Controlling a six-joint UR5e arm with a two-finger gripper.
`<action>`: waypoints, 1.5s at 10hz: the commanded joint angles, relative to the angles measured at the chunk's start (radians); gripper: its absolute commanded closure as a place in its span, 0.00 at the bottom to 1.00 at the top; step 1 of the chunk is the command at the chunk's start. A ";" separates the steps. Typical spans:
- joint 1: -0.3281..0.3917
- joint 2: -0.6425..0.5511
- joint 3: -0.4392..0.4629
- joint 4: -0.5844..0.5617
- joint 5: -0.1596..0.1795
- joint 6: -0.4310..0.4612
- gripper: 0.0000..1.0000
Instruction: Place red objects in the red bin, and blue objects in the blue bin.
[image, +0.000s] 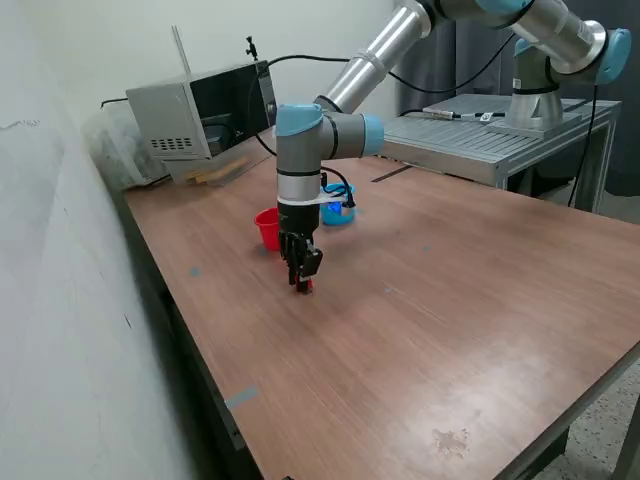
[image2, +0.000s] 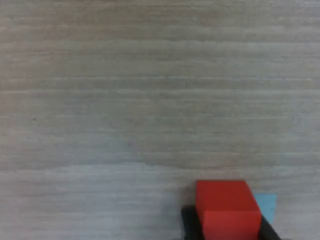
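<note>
My gripper (image: 303, 280) points straight down at the table, in front of the two cups. A small red cube (image: 304, 287) sits between its fingertips, at or just above the table top. In the wrist view the red cube (image2: 227, 210) has a dark finger (image2: 190, 224) tight against each side, so the jaws look shut on it. The red cup (image: 266, 228) stands upright just behind the gripper. The light blue cup (image: 339, 213) stands to the exterior view's right of the red cup, partly hidden by the arm. No blue cubes and no second red cube show.
A grey box-like device (image: 195, 115) stands at the table's back corner near the wall. A metal platform (image: 480, 135) holds the arm's base at the back right. Small blue tape marks (image: 240, 397) lie on the wooden table (image: 420, 330); a light blue patch (image2: 266, 204) shows beside the cube.
</note>
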 joint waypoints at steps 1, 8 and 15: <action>0.000 -0.004 -0.007 0.008 -0.006 -0.001 1.00; -0.144 -0.242 0.108 0.020 -0.012 -0.061 1.00; -0.258 -0.239 0.128 0.020 -0.010 -0.107 1.00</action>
